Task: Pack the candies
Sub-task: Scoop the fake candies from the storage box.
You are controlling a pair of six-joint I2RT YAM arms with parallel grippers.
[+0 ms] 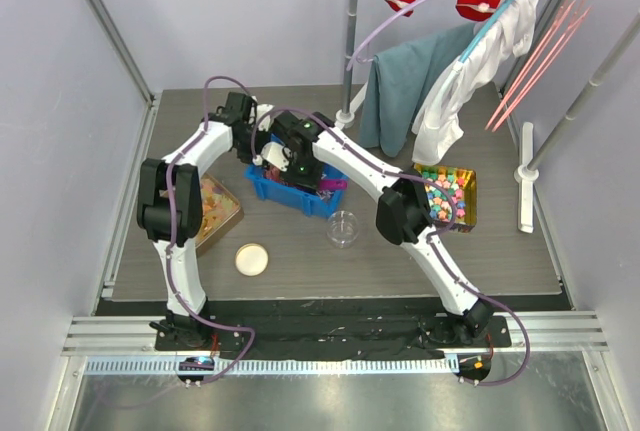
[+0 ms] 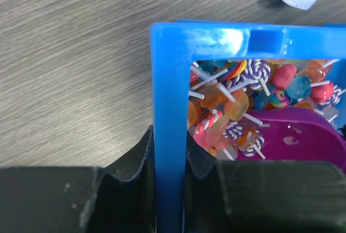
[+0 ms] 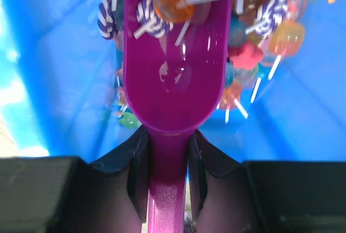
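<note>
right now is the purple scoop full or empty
Barely loaded: only a few lollipops lie at the tip of the purple scoop.

Bright even light, white glare on the blue bin (image 2: 216, 41), soft blur in wrist views

Left arm (image 1: 170, 251): rises from its base, bends sharply at the elbow, and reaches forward and inward. Right arm (image 1: 440, 261): leans inward from its base, elbow raised, forearm stretched toward the left arm's wrist. Left gripper (image 2: 170, 162): fingers pinch the wall of a blue bin (image 2: 170, 108) from both sides. Right gripper (image 3: 167, 157): jaws clamp the handle of a purple scoop (image 3: 175, 98), pointing downward.
</note>
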